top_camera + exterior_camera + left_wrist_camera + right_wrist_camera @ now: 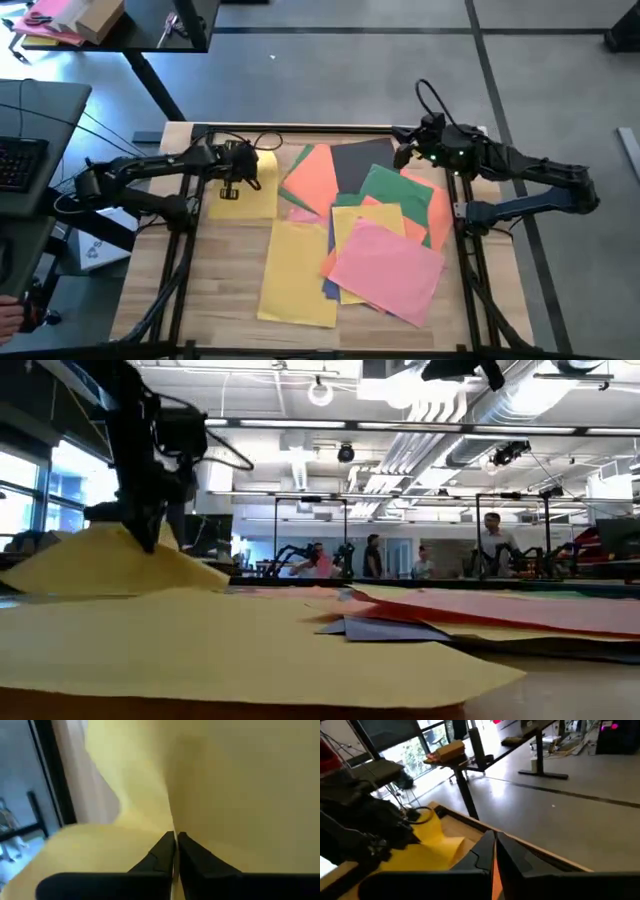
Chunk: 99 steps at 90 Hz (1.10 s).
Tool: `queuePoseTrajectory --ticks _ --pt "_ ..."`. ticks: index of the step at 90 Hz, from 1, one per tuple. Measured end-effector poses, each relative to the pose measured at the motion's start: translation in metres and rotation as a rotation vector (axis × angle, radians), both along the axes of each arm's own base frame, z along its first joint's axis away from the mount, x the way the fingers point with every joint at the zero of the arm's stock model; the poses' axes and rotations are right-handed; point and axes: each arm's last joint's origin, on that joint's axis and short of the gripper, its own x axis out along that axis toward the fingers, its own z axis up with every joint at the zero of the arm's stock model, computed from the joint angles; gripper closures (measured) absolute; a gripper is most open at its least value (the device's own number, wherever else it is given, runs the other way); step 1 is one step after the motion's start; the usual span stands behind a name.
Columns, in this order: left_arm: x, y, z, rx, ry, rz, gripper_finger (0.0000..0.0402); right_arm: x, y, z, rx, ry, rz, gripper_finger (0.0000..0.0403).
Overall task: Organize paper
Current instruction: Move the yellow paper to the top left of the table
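Left claw pinches a yellow sheet at the desk's far left; most of the paper is unsorted.

The left claw (175,842) is closed tight on a yellow sheet (247,185), which buckles upward around its fingertips in the left wrist view and rises in a hump in the low view. Just toward the desk's front lies a second, flat yellow sheet (298,270). The right claw (495,845) hangs above the desk's far right corner, its fingers pressed together with nothing visibly between them. Below and between the arms sits the loose pile: an orange sheet (312,178), a dark grey sheet (352,165), a green sheet (395,190) and a pink sheet (385,268) overlap at mixed angles on the desk (200,290). Judging by this, sorting has barely begun: perhaps two yellows are set apart, the rest remain.
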Motion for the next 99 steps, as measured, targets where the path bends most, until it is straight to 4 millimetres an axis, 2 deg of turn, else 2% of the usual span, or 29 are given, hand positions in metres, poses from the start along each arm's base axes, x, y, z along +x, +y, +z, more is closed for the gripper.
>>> queuePoseTrajectory --ticks 11,31,54,66,73,81,92,99 --pt "-0.012 0.008 -0.012 -0.074 0.012 -0.004 0.0363 0.016 -0.003 -0.006 -0.008 0.003 -0.025 0.0402" --pt "-0.024 0.022 -0.023 -0.035 -0.030 0.077 0.0289 0.036 -0.012 -0.016 -0.007 0.006 -0.021 0.0402" --pt "-0.028 0.035 -0.020 0.071 -0.026 0.114 0.0209 0.040 -0.024 -0.018 0.002 -0.005 -0.010 0.0402" --pt "-0.027 0.037 -0.007 0.080 -0.011 0.169 0.0187 0.039 -0.026 -0.016 -0.015 0.000 -0.006 0.0402" --pt "-0.025 0.035 0.006 0.019 -0.067 0.214 0.0182 0.037 -0.029 -0.015 -0.014 -0.007 -0.018 0.0402" --pt "-0.022 0.028 0.016 -0.148 -0.164 0.288 0.0181 0.035 -0.032 -0.015 -0.003 -0.016 -0.019 0.0402" --pt "-0.023 0.015 0.007 -0.410 -0.256 0.396 0.0181 0.034 -0.036 -0.015 0.011 -0.017 -0.003 0.0402" --pt "-0.020 0.014 0.004 -0.377 -0.240 0.400 0.0181 0.033 -0.038 -0.016 0.015 -0.013 -0.005 0.0402"
